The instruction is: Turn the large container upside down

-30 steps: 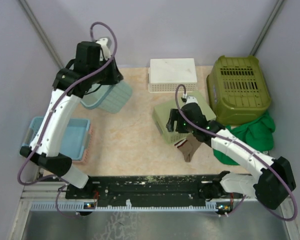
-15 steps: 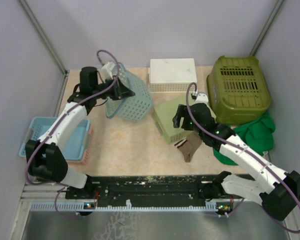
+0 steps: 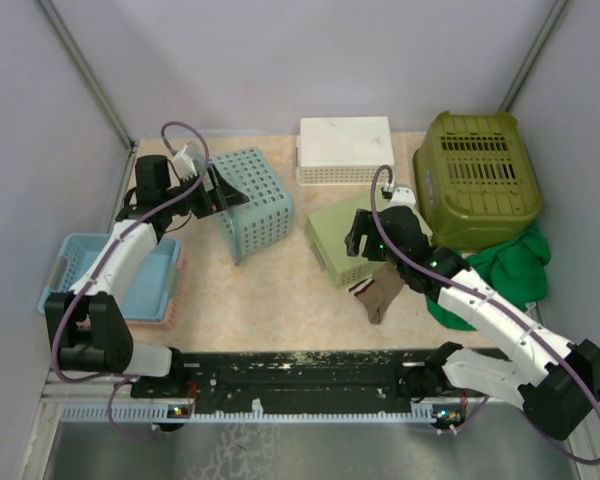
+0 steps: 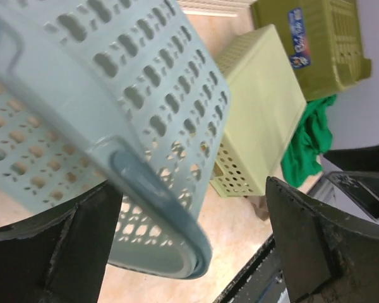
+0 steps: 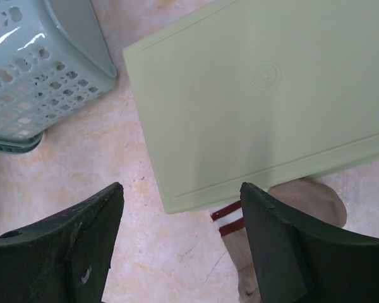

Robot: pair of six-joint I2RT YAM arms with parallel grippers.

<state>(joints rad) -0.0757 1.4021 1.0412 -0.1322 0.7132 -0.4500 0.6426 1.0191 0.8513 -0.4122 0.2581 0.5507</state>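
Now spread wide at the left claw (image 3: 213, 190), gripping nothing, fingers (image 4: 57, 252) either side of the teal basket (image 3: 255, 200) rim; lies tilted on its side on the surface (image 3: 270, 290) just right of that claw, mouth toward it. Likewise parted and empty at the right claw (image 5: 180, 189), above the pale green box (image 5: 265, 95)

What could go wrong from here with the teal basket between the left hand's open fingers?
1. The teal basket looks tilted, not flat on its rim, so it may roll on its side.
2. Its rim runs between the fingers of the left hand; pulling away could snag and drag it.
3. The pale green container stands close by, so a sliding basket might knock it.
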